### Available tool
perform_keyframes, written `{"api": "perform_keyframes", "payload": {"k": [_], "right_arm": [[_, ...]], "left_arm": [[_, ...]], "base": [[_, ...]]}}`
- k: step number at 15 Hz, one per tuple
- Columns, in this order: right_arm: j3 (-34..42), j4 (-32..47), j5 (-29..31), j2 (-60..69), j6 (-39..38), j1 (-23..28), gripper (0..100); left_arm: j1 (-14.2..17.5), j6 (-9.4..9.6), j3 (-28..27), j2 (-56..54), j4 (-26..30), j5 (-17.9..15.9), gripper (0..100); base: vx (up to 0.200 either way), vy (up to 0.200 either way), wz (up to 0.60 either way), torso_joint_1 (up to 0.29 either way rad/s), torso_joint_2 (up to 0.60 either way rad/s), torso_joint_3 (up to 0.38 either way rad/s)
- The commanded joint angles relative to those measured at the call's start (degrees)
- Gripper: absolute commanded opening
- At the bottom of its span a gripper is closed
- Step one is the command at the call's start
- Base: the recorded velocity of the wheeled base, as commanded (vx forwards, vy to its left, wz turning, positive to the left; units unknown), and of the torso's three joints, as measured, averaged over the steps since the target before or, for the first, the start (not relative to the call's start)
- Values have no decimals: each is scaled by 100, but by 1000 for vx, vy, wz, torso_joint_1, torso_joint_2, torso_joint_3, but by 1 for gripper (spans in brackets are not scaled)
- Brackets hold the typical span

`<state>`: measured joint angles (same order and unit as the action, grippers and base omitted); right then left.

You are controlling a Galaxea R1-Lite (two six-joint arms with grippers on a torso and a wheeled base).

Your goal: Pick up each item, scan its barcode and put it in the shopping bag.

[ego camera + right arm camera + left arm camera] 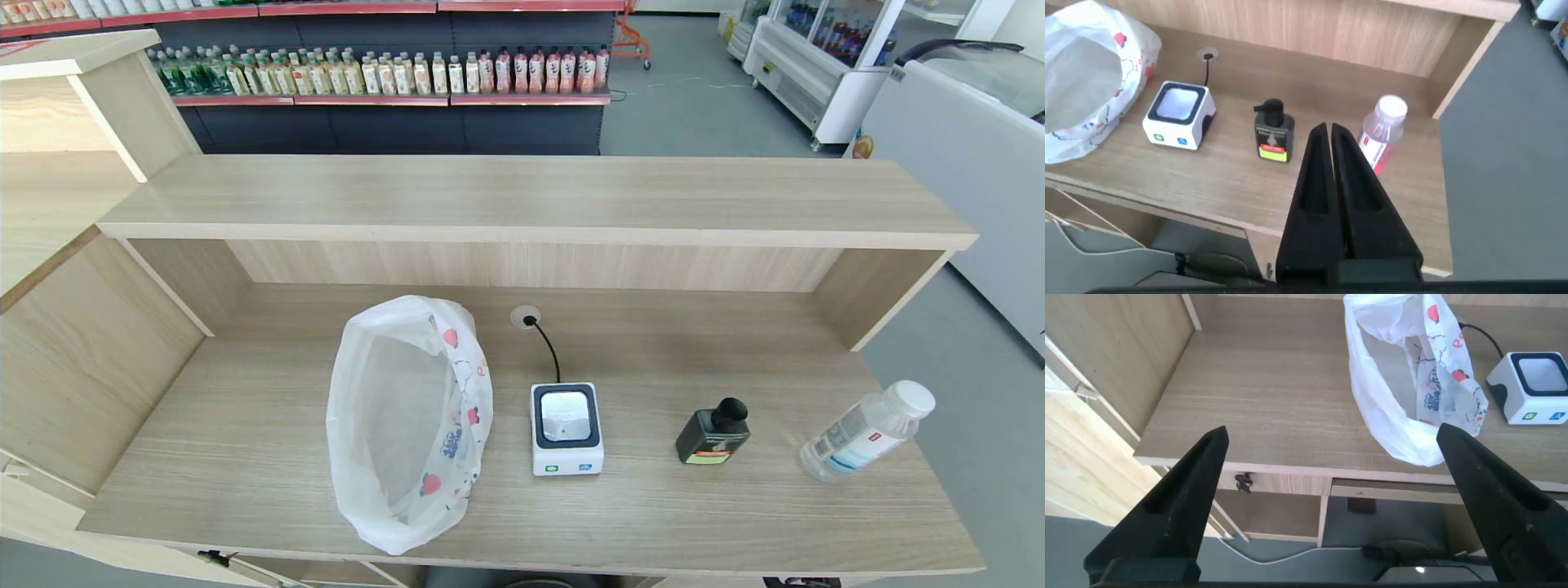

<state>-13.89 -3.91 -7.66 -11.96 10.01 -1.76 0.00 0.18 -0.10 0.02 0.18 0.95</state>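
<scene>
My left pincer (pixel 1333 437) hangs with its two fingers spread wide and nothing between them. It is well to the left of the scanner (pixel 566 428) and nearer to me than it, out over the front edge of the surface (pixel 245 457). My right pincer (pixel 1328 131) has its fingers pressed flat together and grips nothing. It sits to the right of the scanner, likewise nearer to me and off that front edge.

Just left of the scanner stands the shopping bag (pixel 469 384), with its mouth gaping upward. Looking into the opening and through the thin plastic, I make out no item inside. To the right of the scanner, near it but apart, is the dark bottle (pixel 713 433) with the black cap, which seems to stand upright. Farther right again, well apart from the scanner and close to the end of the surface, is the clear bottle (pixel 865 433) with the white cap. It stands upright.

As I judge it, the task is at its very start: neither bottle is lifted, scanned or bagged. Two full rounds are left, each a pick, a pass of the barcode over the scanner's window, and a drop into the bag. My right pincer would have to open before it can take either bottle.
</scene>
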Motion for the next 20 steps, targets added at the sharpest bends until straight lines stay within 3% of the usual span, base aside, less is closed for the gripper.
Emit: {"api": "perform_keyframes", "payload": {"k": [1,3,6,7,9,14,20], "right_arm": [[-1609,1050,10,-2197,27,-194,0],[-1626,1525,18,-2917,142,-167,0],[-1679,1499,124,-4429,1100,-150,0],[-1679,1499,124,-4429,1100,-150,100],[-1899,1472,537,-5791,1653,-141,100],[-2523,1270,607,-7321,2919,-53,100],[-2944,593,185,-8323,2981,-369,100]], "left_arm": [[0,-1,1,-2,-1,2,100],[0,-1,1,-2,-1,2,100],[0,-1,1,-2,-1,2,100],[0,-1,1,-2,-1,2,100],[0,-1,1,-2,-1,2,100],[0,-1,1,-2,-1,2,100],[0,-1,1,-2,-1,2,100]], "base": [[0,0,0,0,0,0],[0,0,0,0,0,0],[0,0,0,0,0,0],[0,0,0,0,0,0],[0,0,0,0,0,0],[0,0,0,0,0,0],[0,0,0,0,0,0]]}}
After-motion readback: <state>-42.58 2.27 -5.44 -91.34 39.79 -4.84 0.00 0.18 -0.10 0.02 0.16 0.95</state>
